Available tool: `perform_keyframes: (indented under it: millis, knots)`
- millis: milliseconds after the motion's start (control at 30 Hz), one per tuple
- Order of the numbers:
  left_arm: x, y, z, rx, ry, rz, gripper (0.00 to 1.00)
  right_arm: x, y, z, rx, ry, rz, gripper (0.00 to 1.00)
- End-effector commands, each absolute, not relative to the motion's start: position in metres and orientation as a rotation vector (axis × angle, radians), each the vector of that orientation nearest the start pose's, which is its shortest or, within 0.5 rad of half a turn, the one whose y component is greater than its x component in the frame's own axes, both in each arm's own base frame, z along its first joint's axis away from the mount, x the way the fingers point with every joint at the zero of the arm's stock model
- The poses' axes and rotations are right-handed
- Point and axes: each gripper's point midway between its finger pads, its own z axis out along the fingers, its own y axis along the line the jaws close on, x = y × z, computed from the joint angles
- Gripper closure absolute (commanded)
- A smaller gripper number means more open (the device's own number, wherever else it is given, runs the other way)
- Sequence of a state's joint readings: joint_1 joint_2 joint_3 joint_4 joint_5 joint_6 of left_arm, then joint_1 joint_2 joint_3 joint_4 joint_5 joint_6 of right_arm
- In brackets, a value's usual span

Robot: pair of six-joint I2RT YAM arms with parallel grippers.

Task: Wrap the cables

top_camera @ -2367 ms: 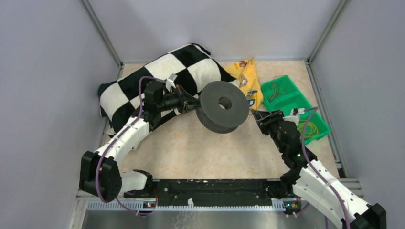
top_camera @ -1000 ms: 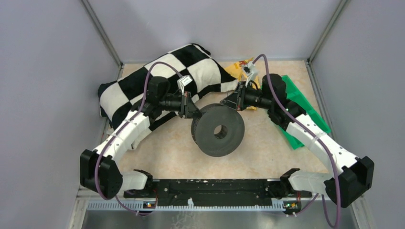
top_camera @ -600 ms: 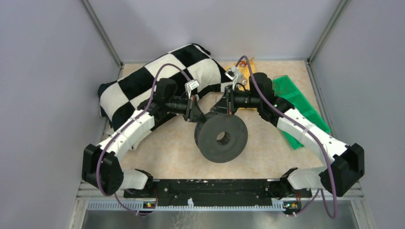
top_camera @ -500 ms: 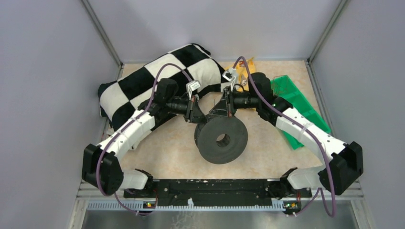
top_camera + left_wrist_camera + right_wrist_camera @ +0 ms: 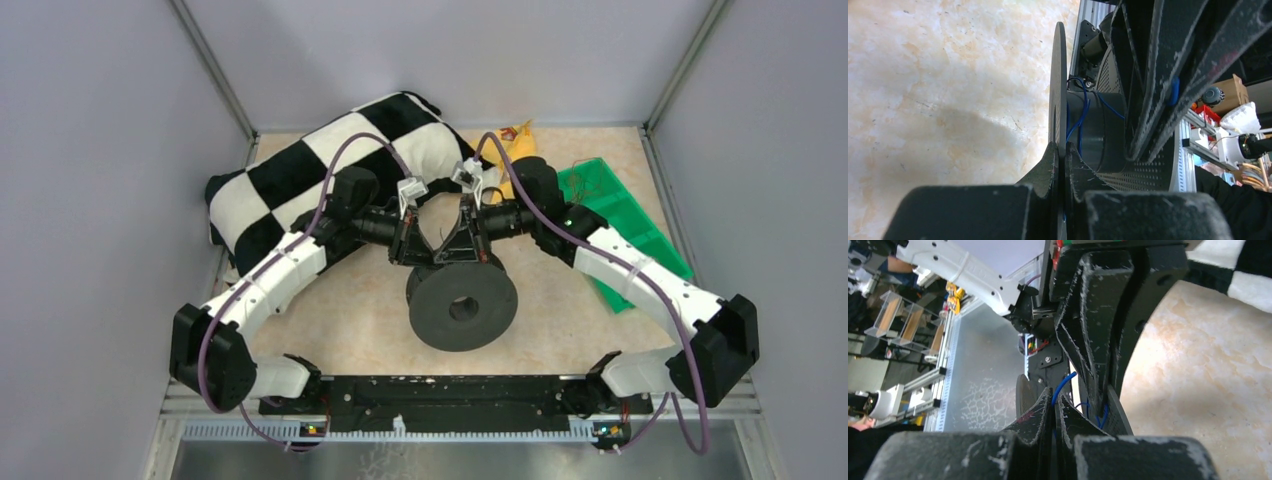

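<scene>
Across the far left of the tan table (image 5: 350,300), a checkered cloth (image 5: 300,180). Far right, a green tray (image 5: 612,205). At centre, well apart from the tray, the dark grey spool (image 5: 490,300), holed face turned toward the arm bases, held at its far rim from the left. Left gripper (image 5: 1060,165) clamped tight on the spool's thin flange. Right gripper (image 5: 1054,412) pinched nearly closed on a strand of the cables (image 5: 1064,385), thin and blue, looped loosely round the spool's core between the flanges.
</scene>
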State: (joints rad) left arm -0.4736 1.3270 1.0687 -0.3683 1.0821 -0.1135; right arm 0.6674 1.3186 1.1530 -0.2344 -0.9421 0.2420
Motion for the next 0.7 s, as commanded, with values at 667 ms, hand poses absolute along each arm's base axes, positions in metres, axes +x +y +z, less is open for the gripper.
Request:
perform_keyframes:
  millis: [667]
  knots:
    - [0.195, -0.298, 0.305, 1.121, 1.704, -1.418, 1.0, 0.154, 0.356, 0.28, -1.319, 1.709, 1.362, 1.0]
